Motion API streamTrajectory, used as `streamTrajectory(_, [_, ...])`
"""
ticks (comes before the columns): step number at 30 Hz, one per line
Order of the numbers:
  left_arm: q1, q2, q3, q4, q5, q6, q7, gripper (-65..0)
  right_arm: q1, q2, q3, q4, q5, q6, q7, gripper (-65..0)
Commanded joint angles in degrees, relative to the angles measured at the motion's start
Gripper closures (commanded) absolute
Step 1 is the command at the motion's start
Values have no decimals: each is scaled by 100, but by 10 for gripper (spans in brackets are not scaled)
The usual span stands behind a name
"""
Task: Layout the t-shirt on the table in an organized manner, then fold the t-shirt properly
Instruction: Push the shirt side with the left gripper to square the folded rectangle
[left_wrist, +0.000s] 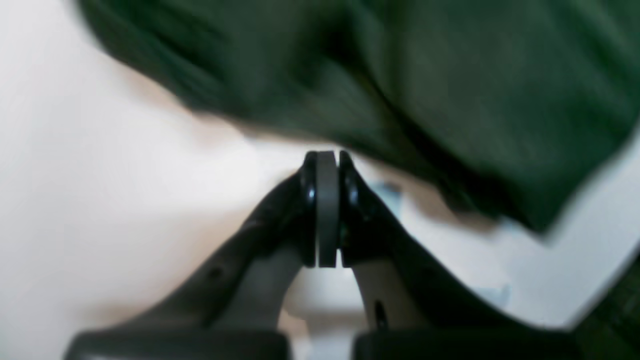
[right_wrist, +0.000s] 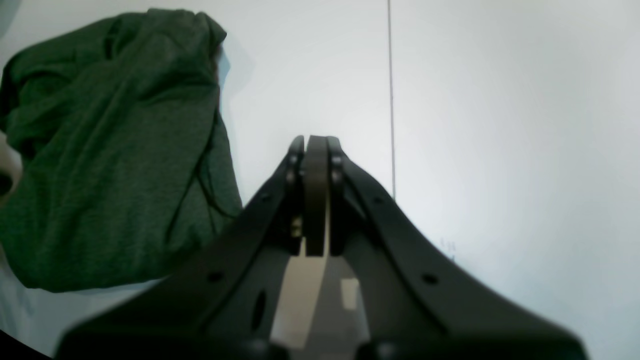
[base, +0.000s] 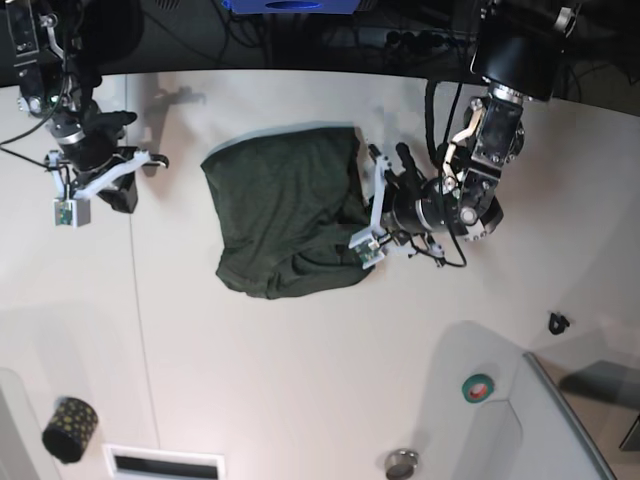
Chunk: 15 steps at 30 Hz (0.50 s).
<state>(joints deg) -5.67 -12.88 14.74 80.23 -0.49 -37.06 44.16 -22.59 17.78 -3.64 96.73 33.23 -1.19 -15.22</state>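
The white table (base: 300, 380) bears the rumpled green t-shirt (base: 285, 215), a spotted roll (base: 68, 429) and green tape (base: 478, 387).

Even overhead light brightens the tabletop (base: 300, 380); soft shadows edge the t-shirt (base: 285, 215). The left wrist view is badly blurred, warm-tinted; the right wrist view sharper.

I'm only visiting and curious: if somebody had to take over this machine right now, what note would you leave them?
Left tool: shut, empty, at the t-shirt's edge.
Right tool: shut, empty, over bare table, off to the shirt's side.
T-shirt: dark green, lying bunched and creased mid-table; neither tool holds it.
Done: nothing tidy yet.
Left: spread the shirt flat, then fold it.
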Motion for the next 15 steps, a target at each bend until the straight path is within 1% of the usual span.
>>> streamTrajectory(1, [-237,-35,-28,-132,-8,88,-25,0,22,55,61,81,22,18,138,-8])
streamTrajectory(5, [-703,36,-28,-836,-8,97,-34,0,-22,55,78,81,22,18,138,-8])
streamTrajectory(9, [-1020,168,-2,-1231,1,88,-34,0,-22,55,78,81,22,18,138,-8])
streamTrajectory(13, [-1283,229,605,-1583,-17,97,-51,0,-14,55,87,81,22,18,138,-8])
streamTrajectory(15, [-1301,343,807,-1662,-17,97,-254,0,-14,55,87,81,22,18,138,-8])
